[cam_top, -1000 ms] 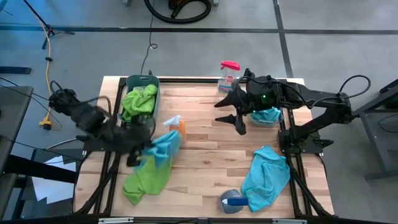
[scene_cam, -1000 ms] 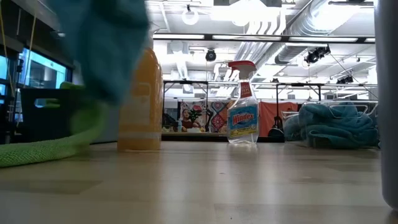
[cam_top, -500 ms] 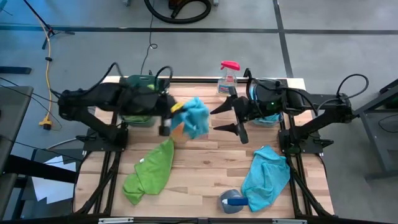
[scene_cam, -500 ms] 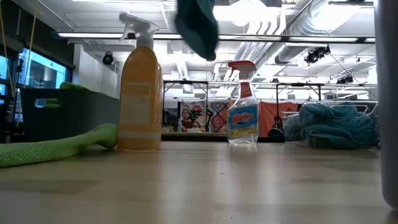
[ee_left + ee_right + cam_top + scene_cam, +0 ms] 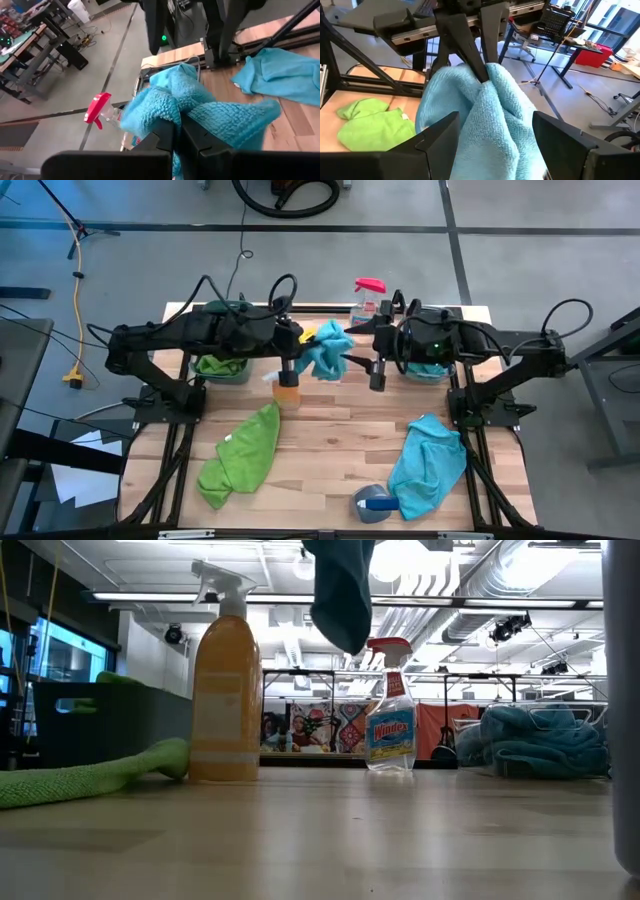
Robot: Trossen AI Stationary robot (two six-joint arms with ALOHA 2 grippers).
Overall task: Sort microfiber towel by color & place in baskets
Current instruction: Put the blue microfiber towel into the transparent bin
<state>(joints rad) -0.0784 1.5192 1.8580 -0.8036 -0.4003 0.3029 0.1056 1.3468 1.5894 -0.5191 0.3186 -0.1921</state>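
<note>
A blue microfiber towel [image 5: 325,352] hangs in the air over the middle of the table's far part. My left gripper [image 5: 300,345] is shut on it. My right gripper [image 5: 495,127] is open. Its two fingers [image 5: 437,137] stand either side of the towel's hanging bulk [image 5: 485,115]; whether they touch it, I cannot tell. The dark green basket [image 5: 222,315] at the far left holds a green towel. The clear basket [image 5: 430,368] lies under my right arm with blue cloth inside. My left gripper pinches a bunched fold of the blue towel [image 5: 187,107] between its two fingers [image 5: 165,132], coming from the table's left. The towel is lifted clear of the table and hangs below the fingers [image 5: 340,590].
A green towel [image 5: 240,460] lies on the near left of the table and another blue towel [image 5: 430,462] on the near right. An orange spray bottle [image 5: 287,388] stands just below the held towel. A Windex bottle [image 5: 366,300] stands at the far edge, and a grey-blue bottle [image 5: 375,502] stands at the near edge.
My left gripper has carried the blue towel up from the near left of the table, off the green towel, toward the far side and right, up to my right gripper. The towel is now lifted clear. The green towel stayed on the table. My right gripper shifted slightly toward the towel.
</note>
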